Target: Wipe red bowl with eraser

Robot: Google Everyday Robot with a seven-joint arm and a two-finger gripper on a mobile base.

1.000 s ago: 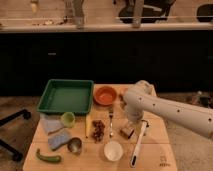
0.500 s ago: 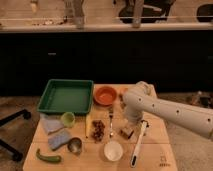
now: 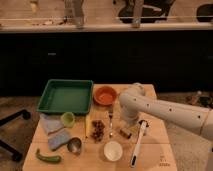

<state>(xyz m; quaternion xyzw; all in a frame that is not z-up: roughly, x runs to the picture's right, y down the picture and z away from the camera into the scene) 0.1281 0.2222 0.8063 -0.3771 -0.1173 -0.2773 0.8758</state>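
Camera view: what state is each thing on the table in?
gripper, open, low over eraser.
eraser, lying on the table, not lifted.
red bowl, upright, empty.
green tray, empty.
white bowl, upright, empty.
brush, lying flat.

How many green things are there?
3: the green tray back left, the small green cup in front of it, the long green vegetable front left. The gripper hovers by the eraser; the arm may hide more.
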